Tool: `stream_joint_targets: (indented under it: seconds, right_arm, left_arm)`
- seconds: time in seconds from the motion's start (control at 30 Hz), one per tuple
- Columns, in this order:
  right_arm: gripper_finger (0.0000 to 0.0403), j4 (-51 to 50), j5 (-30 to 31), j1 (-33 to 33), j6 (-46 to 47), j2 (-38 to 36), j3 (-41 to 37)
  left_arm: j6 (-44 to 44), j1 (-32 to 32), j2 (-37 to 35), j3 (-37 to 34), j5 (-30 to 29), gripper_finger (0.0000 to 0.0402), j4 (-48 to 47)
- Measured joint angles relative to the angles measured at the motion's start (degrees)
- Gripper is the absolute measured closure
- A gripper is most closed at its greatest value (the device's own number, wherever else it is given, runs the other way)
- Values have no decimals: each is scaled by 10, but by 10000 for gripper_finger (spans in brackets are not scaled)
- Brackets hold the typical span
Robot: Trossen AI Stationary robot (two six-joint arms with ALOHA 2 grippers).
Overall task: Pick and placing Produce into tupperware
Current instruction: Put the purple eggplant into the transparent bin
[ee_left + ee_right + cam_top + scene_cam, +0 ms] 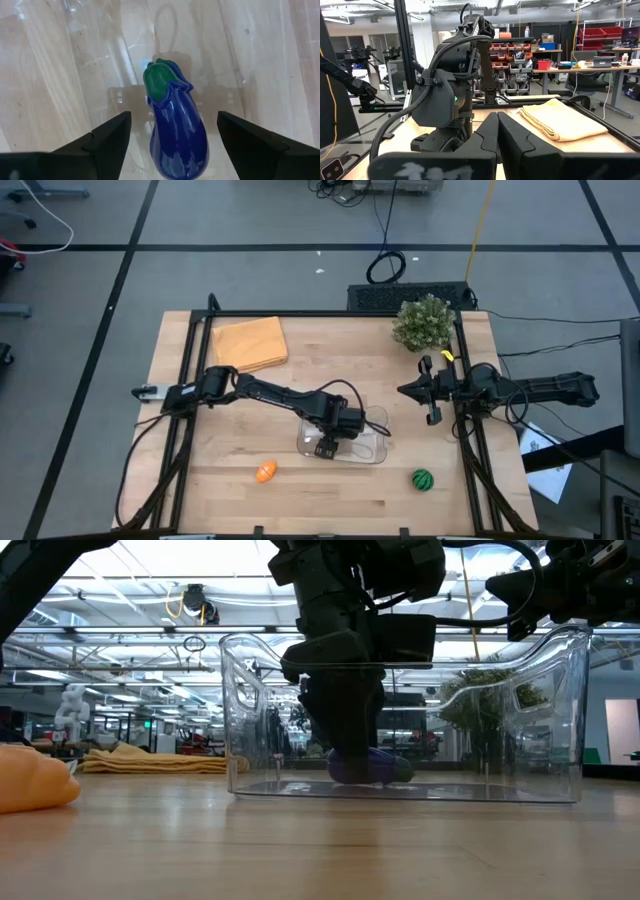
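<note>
The purple elongated piece (pixel 177 130), with its green cap, lies on the floor of the clear tupperware (pixel 372 450); it also shows through the wall in the low view (pixel 368 765). My left gripper (pixel 173 116) reaches down into the tupperware (pixel 540 720), open, with a finger on each side of the purple piece and a gap on both sides. The orange piece (pixel 265 471) rests on the table left of the tupperware. The green striped piece (pixel 422 478) rests to the tupperware's right. My right gripper (pixel 410 390) waits shut above the table's right side.
A folded orange-yellow cloth (pixel 248 342) lies at the far left of the table. A bushy green plant (pixel 425 322) stands at the far right corner. A black frame runs along the table's left, far and right edges. The frame runs along the near edge too.
</note>
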Motion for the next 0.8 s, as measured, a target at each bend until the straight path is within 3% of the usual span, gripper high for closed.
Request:
stream_joint_targets:
  seconds: [0.8]
  right_arm:
    - [403, 0, 0, 0, 0, 0, 0]
  left_arm:
    - [23, -13, 2, 47, -41, 101, -49]
